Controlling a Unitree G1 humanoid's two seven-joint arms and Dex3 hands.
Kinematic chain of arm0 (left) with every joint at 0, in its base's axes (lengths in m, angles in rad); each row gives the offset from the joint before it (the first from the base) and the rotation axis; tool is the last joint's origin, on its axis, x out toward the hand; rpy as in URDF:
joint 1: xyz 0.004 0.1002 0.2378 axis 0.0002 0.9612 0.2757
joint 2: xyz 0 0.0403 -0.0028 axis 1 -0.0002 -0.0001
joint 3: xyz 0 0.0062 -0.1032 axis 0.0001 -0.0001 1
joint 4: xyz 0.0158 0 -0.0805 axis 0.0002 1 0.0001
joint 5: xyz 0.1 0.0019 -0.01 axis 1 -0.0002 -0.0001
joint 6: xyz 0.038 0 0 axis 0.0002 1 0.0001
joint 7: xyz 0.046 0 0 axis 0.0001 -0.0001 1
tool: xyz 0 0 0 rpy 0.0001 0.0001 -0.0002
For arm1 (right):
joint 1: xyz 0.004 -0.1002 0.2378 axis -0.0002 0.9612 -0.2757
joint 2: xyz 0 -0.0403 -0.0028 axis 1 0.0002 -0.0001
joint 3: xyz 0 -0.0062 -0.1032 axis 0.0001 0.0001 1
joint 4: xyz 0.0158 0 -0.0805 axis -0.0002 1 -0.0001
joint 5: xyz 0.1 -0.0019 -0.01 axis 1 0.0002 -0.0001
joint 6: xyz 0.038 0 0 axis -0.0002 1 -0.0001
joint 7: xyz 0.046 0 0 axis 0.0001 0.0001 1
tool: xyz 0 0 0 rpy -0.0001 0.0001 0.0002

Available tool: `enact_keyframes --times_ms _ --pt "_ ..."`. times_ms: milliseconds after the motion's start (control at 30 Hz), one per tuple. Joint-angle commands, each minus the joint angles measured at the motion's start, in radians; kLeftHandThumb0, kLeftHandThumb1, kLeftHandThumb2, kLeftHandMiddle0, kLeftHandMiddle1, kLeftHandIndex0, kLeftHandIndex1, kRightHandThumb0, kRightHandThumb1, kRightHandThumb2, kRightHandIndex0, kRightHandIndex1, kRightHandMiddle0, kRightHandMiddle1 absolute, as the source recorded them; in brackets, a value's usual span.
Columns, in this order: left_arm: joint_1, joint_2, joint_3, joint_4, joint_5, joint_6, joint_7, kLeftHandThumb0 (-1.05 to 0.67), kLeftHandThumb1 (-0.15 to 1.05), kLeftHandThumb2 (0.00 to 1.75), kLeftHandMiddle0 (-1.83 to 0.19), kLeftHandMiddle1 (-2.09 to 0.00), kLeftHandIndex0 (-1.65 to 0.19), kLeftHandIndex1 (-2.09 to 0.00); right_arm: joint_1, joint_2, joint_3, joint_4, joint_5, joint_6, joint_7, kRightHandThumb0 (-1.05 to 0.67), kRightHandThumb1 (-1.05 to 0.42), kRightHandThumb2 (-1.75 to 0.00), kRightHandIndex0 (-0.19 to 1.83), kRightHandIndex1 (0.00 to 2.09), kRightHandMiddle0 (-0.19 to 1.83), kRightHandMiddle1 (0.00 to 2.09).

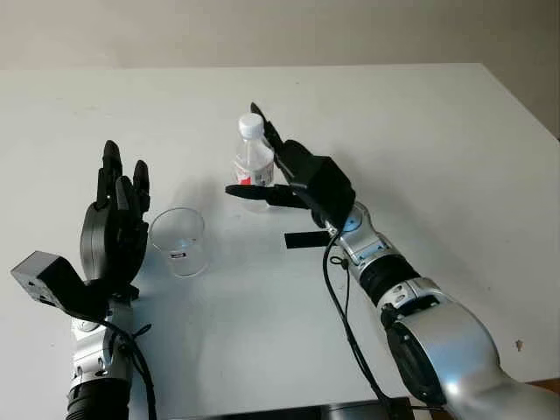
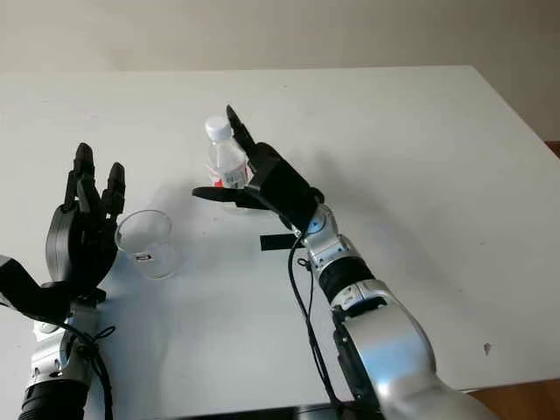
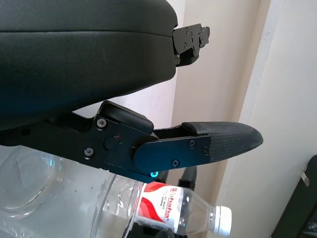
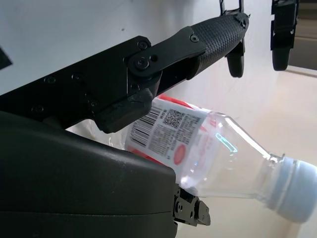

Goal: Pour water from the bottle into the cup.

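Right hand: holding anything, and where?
Not yet. The right hand brackets the water bottle at its labelled middle; contact isn't visible. Left hand open beside the cup.

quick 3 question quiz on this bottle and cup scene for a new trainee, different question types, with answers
1. True or false: the bottle still has its white cap on.
2. Which hand is at the bottle: A left hand, B right hand?
3. Fill in: the cup stands upright beside the ____ hand.

Key: 1 true. 2 B; its fingers are around the bottle, though they haven't closed on it yet. 3 left, which is open.
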Motion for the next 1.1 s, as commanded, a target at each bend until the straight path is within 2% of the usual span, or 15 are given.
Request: enact_keyframes --times_ms 0,300,467,533,567,600,633,667,700,800,833,867,900,967,1067 --pt "0.01 -0.009 -0.001 0.004 -0.003 -0.01 -0.003 -0.85 1.05 0.55 0.03 0.0 0.18 0.0 -0.02 0.017 -0.008 0.025 0.006 0.011 0.005 -1.0 -0.97 -0.06 -0.19 0.0 -0.19 0.0" --pt "0.013 -0.007 -0.001 -0.001 -0.003 -0.001 0.002 -0.86 1.05 0.52 0.03 0.0 0.18 0.0 -0.021 0.067 -0.11 0.085 0.108 0.094 0.037 -0.97 -0.96 -0.05 -0.19 0.0 -0.19 0.0" --pt "0.01 -0.008 -0.003 -0.004 -0.001 0.002 0.006 -0.84 1.05 0.55 0.01 0.0 0.16 0.0 -0.014 0.103 -0.166 0.096 0.16 0.089 0.005 -0.8 -0.94 -0.05 -0.19 0.0 -0.19 0.0" --pt "0.008 -0.008 -0.003 -0.002 -0.001 -0.001 0.007 -0.84 1.05 0.54 0.02 0.0 0.16 0.0 -0.017 0.114 -0.178 0.098 0.17 0.097 -0.022 -0.76 -0.95 -0.05 -0.05 0.09 -0.04 0.08" --pt "0.005 -0.009 -0.003 0.002 -0.001 -0.004 0.006 -0.84 1.05 0.54 0.02 0.0 0.17 0.0 -0.019 0.118 -0.182 0.099 0.172 0.103 -0.033 -0.73 -0.95 -0.06 -0.08 0.53 0.01 0.35" --pt "0.004 -0.009 -0.004 0.002 0.0 -0.004 0.007 -0.84 1.05 0.54 0.03 0.0 0.18 0.0 -0.022 0.12 -0.183 0.1 0.171 0.109 -0.046 -0.71 -0.96 -0.05 -0.14 0.84 -0.08 0.74" --pt "0.003 -0.009 -0.003 0.004 -0.001 -0.003 0.008 -0.84 1.05 0.54 0.03 0.0 0.18 0.0 -0.023 0.123 -0.181 0.1 0.166 0.107 -0.058 -0.67 -0.96 -0.05 -0.16 1.27 -0.12 1.21" --pt "0.001 -0.009 -0.003 0.006 -0.001 -0.002 0.009 -0.85 1.05 0.54 0.03 0.0 0.19 0.0 -0.024 0.123 -0.174 0.099 0.157 0.103 -0.07 -0.61 -0.97 -0.06 0.0 1.76 0.0 1.73" --pt "-0.001 -0.009 -0.003 0.008 -0.001 -0.002 0.01 -0.85 1.05 0.54 0.03 0.0 0.19 0.0 -0.024 0.123 -0.166 0.098 0.147 0.099 -0.078 -0.59 -0.98 -0.06 0.17 1.92 0.13 1.91" --pt "-0.005 -0.008 -0.004 0.012 0.0 -0.006 0.009 -0.85 1.05 0.55 0.04 0.0 0.19 0.0 -0.024 0.12 -0.147 0.096 0.121 0.08 -0.08 -0.51 -1.03 -0.05 0.7 2.08 0.56 2.07" --pt "-0.007 -0.009 -0.004 0.012 -0.001 -0.005 0.008 -0.85 1.05 0.55 0.04 0.0 0.19 0.0 -0.024 0.119 -0.145 0.095 0.117 0.074 -0.079 -0.46 -1.04 -0.09 1.01 2.08 0.73 2.08" --pt "-0.008 -0.009 -0.004 0.012 -0.001 -0.004 0.009 -0.85 1.05 0.55 0.04 0.0 0.19 0.0 -0.024 0.118 -0.142 0.095 0.113 0.07 -0.078 -0.41 -1.04 -0.13 1.48 2.09 1.13 2.09" --pt "-0.009 -0.009 -0.004 0.013 -0.001 -0.003 0.008 -0.86 1.05 0.54 0.04 0.0 0.19 0.0 -0.023 0.117 -0.139 0.094 0.11 0.063 -0.08 -0.39 -1.05 -0.15 1.65 2.09 1.46 2.09" --pt "-0.011 -0.008 -0.003 0.016 -0.003 0.0 0.007 -0.86 1.05 0.54 0.04 0.0 0.19 0.0 -0.022 0.115 -0.136 0.094 0.106 0.054 -0.078 -0.34 -1.05 -0.19 1.79 2.09 1.75 2.09" --pt "-0.012 -0.007 -0.001 0.017 -0.007 0.0 0.003 -0.85 1.05 0.53 0.04 0.0 0.19 0.0 -0.023 0.11 -0.117 0.096 0.083 0.053 -0.086 -0.32 -1.05 -0.22 1.83 2.09 1.82 2.09"
